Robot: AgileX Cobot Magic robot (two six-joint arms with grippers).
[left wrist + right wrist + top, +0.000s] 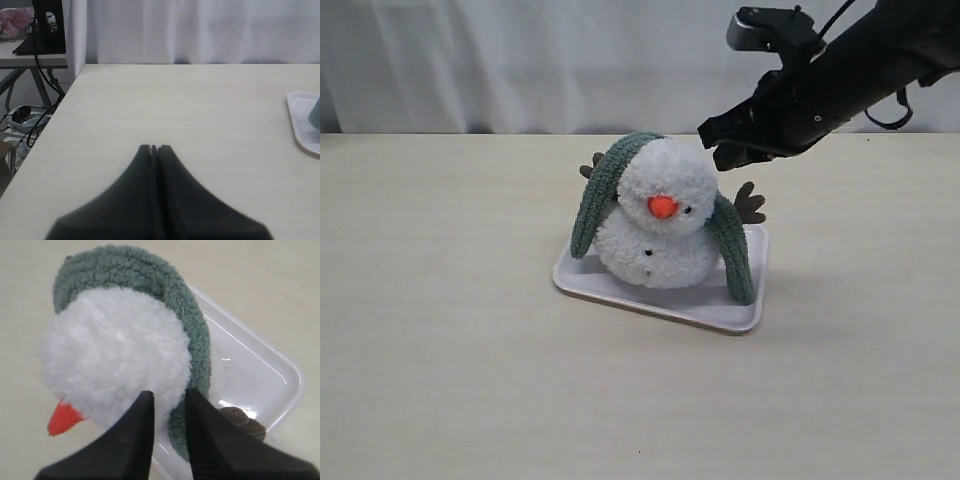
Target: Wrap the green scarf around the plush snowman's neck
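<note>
- Black and close to its own lens, the right gripper (170,396) hangs above the plush snowman (655,245), jaws parted by a narrow gap and holding nothing; from the exterior view it sits clear of the head, up and to the right.
- Draped over the crown and back of the head, the green scarf (592,205) drops down both sides, its two ends resting on the white tray (650,300) where the toy sits.
- By the look of it, the laying-on is done and the wrap itself is not: the band rides high (more a hood than a collar), and the snowman's neck (628,224) is bare in front.
- Next, a hanging end likely needs pinching low and carrying across under the orange nose, with the band eased down into the crease.
- At the right side, one end lies near the tray's front corner, just below a brown twig arm (750,203) that a descending finger could snag; the light toy may tip if tugged.
- Open table (470,380) surrounds the tray; the left gripper (154,149) waits well apart, jaws pressed together and empty, nearer the table's left edge.
</note>
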